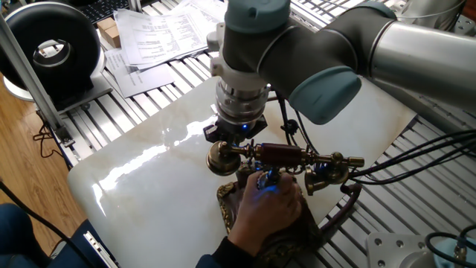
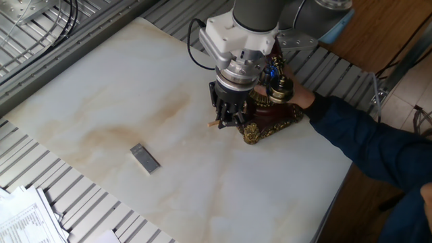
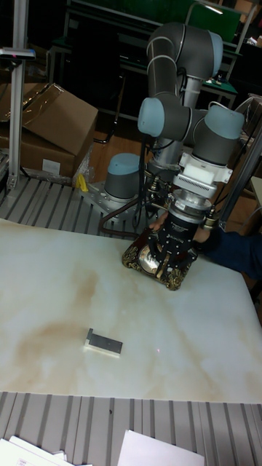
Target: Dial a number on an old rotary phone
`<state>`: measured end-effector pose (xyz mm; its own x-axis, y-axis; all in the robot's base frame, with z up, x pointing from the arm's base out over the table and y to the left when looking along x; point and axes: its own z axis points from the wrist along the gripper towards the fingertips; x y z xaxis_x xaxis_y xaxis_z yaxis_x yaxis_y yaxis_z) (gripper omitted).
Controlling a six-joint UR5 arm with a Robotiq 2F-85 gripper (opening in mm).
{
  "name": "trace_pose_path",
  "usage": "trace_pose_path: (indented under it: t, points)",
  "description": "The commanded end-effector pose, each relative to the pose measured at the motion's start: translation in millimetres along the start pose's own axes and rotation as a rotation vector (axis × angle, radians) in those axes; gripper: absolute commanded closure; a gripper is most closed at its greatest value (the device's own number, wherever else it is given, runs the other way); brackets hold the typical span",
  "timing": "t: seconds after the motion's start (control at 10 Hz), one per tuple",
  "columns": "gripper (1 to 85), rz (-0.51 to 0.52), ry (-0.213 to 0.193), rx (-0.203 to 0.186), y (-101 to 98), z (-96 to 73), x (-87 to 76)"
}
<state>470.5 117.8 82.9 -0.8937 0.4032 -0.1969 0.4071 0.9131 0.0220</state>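
Observation:
The old rotary phone (image 1: 286, 157) stands near the marble slab's edge, its maroon handset bar resting across two brass cups. Its ornate brass base (image 2: 270, 122) and round dial (image 3: 151, 256) show in the other views. My gripper (image 2: 226, 115) points straight down over the dial side of the phone. It is shut on a thin pale wooden stick (image 2: 212, 124), whose tip pokes out low beside the fingers. The gripper body (image 3: 175, 244) hides most of the dial. A person's hand (image 1: 268, 208) grips the phone's base from the near side.
A small grey metal block (image 2: 145, 157) lies on the marble slab (image 2: 101, 101), apart from the phone. The person's blue sleeve (image 2: 364, 145) reaches in from the right. Papers (image 1: 160, 33) and a black round device (image 1: 52, 48) sit beyond the slab.

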Motion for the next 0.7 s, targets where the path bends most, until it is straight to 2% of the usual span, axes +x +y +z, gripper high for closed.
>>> trace_pose_path:
  t: [0.0,0.6]
  points:
    - [84.3,0.012,-0.012,0.002,2.3,5.8,-6.2]
    - [84.3,-0.009,-0.039,-0.005,-2.9,16.8,-23.1]
